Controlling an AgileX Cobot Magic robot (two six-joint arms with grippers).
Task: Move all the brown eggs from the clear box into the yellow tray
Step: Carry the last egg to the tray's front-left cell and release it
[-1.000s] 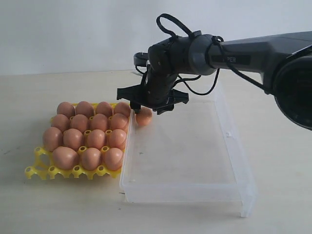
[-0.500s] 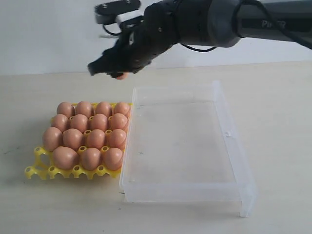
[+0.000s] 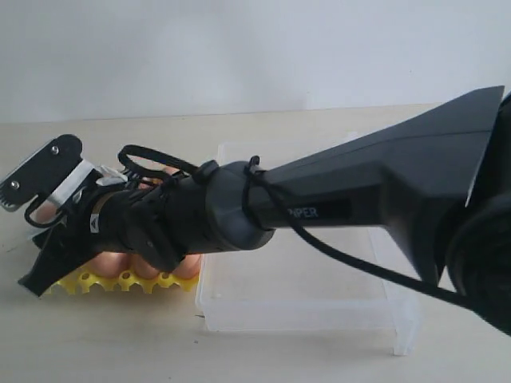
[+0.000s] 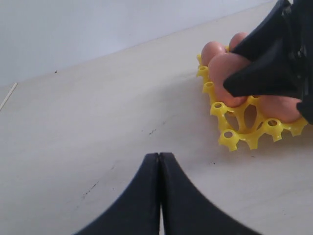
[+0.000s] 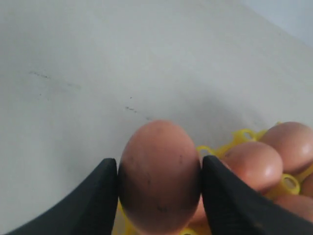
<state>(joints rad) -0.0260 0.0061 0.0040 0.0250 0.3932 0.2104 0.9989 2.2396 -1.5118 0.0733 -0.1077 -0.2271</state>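
Now the right pincer point(image 5: 159, 196) grips one brown egg point(image 5: 157, 164) just above the empty corner cup of the yellow tray point(image 4: 243, 139). Best to lower it slowly, centred, clear of the neighbouring eggs point(image 5: 254, 164), then let go. Meanwhile the left pincer point(image 4: 159, 159) sits clenched, empty.

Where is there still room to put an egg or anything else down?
One corner cup of the tray is empty, close by the egg that the right gripper holds. The box floor, where visible, is bare, as is the table beside the tray. Other cups in view hold eggs, with the arm over them.
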